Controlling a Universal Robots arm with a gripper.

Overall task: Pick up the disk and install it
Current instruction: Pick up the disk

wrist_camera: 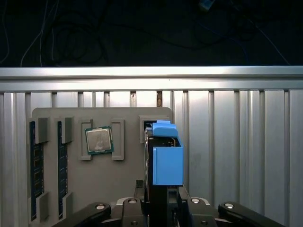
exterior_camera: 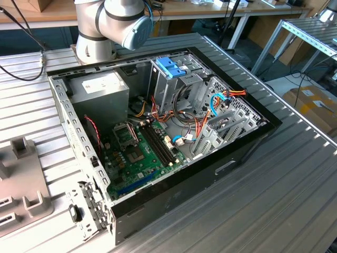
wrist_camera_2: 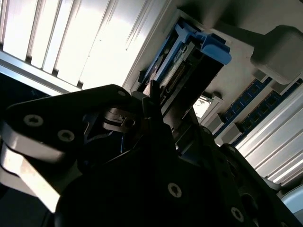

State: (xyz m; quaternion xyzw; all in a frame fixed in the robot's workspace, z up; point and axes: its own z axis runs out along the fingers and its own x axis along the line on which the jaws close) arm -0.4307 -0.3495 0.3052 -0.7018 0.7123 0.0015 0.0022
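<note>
The black pincer appears closed from both sides on the flat silver-grey disk with blue plastic side rails. The disk is held on edge, one rail facing the first wrist view, at its slot in the grey moulded tray. Whether it is clear of the slot cannot be told. The edgewise hold is judged to suit sliding it into a bay of the open black computer case.

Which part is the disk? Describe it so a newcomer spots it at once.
On the ribbed aluminium table lies a grey parts tray holding memory sticks and a processor. The disk stands on edge next to the processor, away from the memory sticks. It alone wears bright blue plastic rails.
</note>
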